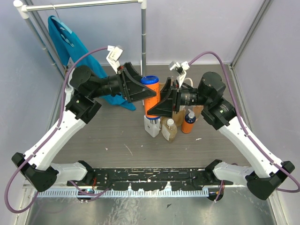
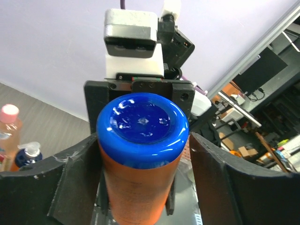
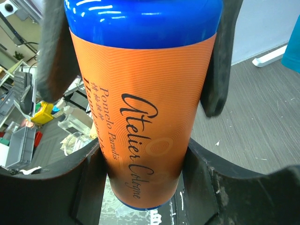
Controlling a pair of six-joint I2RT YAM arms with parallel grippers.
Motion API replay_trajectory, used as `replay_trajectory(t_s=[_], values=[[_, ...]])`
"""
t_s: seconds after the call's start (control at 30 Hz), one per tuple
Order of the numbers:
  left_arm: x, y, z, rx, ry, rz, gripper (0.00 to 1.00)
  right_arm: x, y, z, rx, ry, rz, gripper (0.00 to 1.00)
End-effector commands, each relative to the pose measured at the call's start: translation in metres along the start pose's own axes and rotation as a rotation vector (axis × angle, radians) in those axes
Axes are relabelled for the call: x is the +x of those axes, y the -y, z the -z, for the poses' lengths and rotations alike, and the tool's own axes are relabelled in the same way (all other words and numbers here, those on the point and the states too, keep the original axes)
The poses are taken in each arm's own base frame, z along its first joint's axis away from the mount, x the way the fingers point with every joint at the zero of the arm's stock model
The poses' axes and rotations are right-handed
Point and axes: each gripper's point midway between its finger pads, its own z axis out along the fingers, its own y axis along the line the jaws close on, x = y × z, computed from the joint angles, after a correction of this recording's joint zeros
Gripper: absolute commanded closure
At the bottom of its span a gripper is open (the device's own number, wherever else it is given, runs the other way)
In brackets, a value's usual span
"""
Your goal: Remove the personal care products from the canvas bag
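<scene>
Right claw (image 3: 143, 154): clamps the orange tube (image 3: 140, 89) around its lower body, both black fingers (image 3: 84, 187) pressed against the label. Left claw (image 2: 143, 145): straddles the same tube up by the blue cap (image 2: 142, 123). Shows a sliver of gap beside one finger, so it merely sits around the tube.

Tube: hangs roughly upright in the air between the two claws, above the middle of the tabletop (image 1: 117, 140), clear of the surface. Reads "Atelier Cologne" in dark script down the orange label, with "Pomelo Paradis" in smaller letters beside it. Carries a few tiny characters next to that, too small to read.

Canvas bag (image 1: 180, 115): sits under and behind the right claw, a little toward the far edge, mostly hidden, only tan patches showing.

Upright in a tight group just nearer than the bag: white bottle (image 1: 152, 125), amber bottle (image 1: 169, 130) with a pale cap, small orange bottle (image 1: 189, 123) with a dark blue top. Labels on those three too small to read.

Teal garment (image 1: 70, 47): hangs from a rack by the far left corner.
</scene>
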Motion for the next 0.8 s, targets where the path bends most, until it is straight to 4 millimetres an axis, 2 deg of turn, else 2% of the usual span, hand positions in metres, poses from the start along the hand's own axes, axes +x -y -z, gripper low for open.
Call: replay_trajectory(t_s=[0.0,0.07,0.13,0.2,0.33,0.43,0.53,0.6,0.67,0.77], values=[[0.003,0.017,0.001,0.034,-0.023,0.002,0.18,-0.038,-0.026,0.002,-0.043,0.106,0.157,0.99],[0.003,0.017,0.001,0.029,-0.021,-0.003,0.13,-0.039,-0.026,0.002,-0.042,0.109,0.159,0.99],[0.003,0.016,0.001,0.024,-0.021,-0.004,0.13,-0.04,-0.026,0.002,-0.04,0.112,0.163,0.99],[0.005,0.015,0.0,0.027,-0.032,0.001,0.25,-0.04,-0.025,0.002,-0.038,0.111,0.162,0.99],[0.007,0.012,-0.002,0.025,-0.046,0.012,0.61,-0.039,-0.025,0.001,-0.041,0.107,0.158,0.99],[0.005,0.01,-0.003,0.007,-0.039,0.007,0.77,-0.039,-0.026,0.001,-0.043,0.107,0.161,0.98],[0.003,0.008,-0.002,-0.012,-0.03,-0.003,0.92,-0.038,-0.025,0.002,-0.038,0.107,0.16,0.73],[0.002,0.009,-0.001,-0.025,-0.025,-0.01,0.96,-0.038,-0.021,0.004,-0.002,0.115,0.166,0.51],[-0.001,0.01,0.001,-0.04,-0.021,-0.025,0.98,-0.039,-0.007,0.009,0.097,0.129,0.171,0.39],[-0.004,0.012,0.005,-0.072,-0.012,-0.051,1.0,-0.039,0.024,0.026,0.325,0.153,0.207,0.24]])
